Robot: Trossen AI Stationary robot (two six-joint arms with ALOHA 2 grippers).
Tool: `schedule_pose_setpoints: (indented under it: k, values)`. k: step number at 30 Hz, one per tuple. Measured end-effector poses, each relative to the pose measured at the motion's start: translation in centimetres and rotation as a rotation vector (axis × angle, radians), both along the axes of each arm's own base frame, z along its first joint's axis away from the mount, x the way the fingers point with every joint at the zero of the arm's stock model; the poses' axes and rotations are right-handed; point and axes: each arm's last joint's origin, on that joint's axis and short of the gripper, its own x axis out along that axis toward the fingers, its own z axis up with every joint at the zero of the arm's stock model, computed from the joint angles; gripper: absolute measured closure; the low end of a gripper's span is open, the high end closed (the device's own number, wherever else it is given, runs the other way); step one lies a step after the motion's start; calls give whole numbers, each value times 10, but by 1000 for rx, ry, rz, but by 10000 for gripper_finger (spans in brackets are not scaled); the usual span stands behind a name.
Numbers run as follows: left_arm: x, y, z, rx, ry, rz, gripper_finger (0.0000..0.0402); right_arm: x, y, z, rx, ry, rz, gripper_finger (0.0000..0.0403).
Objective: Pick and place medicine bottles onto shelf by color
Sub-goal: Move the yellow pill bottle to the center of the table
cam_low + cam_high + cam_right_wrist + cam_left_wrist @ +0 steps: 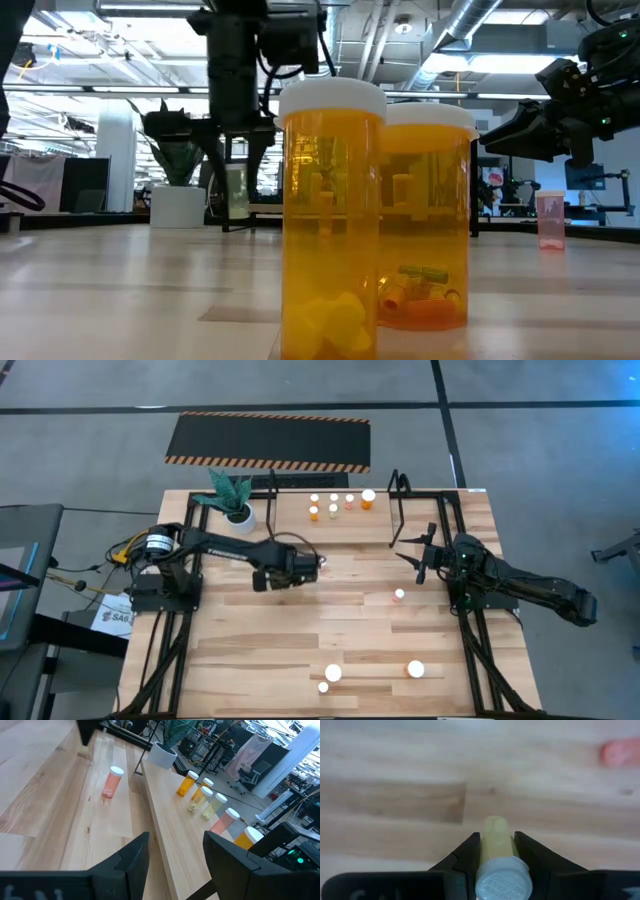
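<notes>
Left hand (495, 855) at frame centre was clamped on a pale yellow bottle (496, 840); right hand (172, 855) stood part-open, empty. Advise setting it upright beside the yellow ones on the shelf (400, 485).

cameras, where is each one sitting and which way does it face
High view: above the table, looking straight down; both arms show.
Low view: at table-top height, level behind two big orange bottles; the arms hang above.
Left wrist view: on the left arm, facing the wood; the left gripper clamps a pale yellow bottle.
Right wrist view: on the right arm, past the open right gripper, toward the shelf.
Shared: the pink bottle.
</notes>
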Motion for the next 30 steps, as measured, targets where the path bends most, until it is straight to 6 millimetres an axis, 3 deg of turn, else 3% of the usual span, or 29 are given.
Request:
schedule_pose_setpoints:
  k: [6,10,16,23,30]
  values:
    - [4,30,5,25,-45,1,308,0,0,0,0,0,0,196]
    - [6,40,6,40,-72,1,308,0,0,0,0,0,0,196]
    - [7,41,5,71,-78,6,308,0,0,0,0,0,0,196]
    - [17,42,-23,-7,-29,-41,308,0,0,0,0,0,0,196]
    - [20,44,-21,3,-41,-41,308,0,0,0,0,0,0,196]
